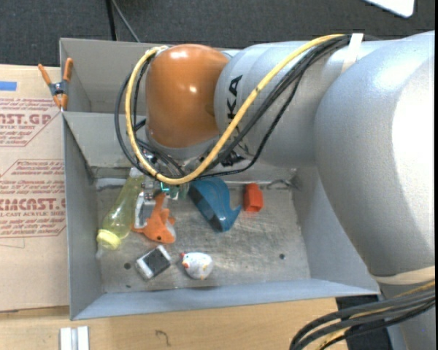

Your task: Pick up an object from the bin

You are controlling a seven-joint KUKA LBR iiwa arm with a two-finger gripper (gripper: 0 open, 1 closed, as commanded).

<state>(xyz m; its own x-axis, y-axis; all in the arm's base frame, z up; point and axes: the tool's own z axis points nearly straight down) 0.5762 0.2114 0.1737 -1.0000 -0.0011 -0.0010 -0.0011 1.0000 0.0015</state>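
Gripper [150, 199] half hidden under orange cover [182, 93], spread or pinching cannot tell, near bin [80, 195] left wall, beside orange toy [159, 228]

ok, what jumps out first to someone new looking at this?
The big grey arm with its orange wrist cover hanging over the bin. Under it the hand sits low by an orange toy, a yellow-green bottle on the view's left of it and a teal scoop-like piece on its right.

Grey bin [80, 195]: yellow bottle [119, 214], orange toy [159, 226], blue scoop [215, 201], white ball [197, 265].
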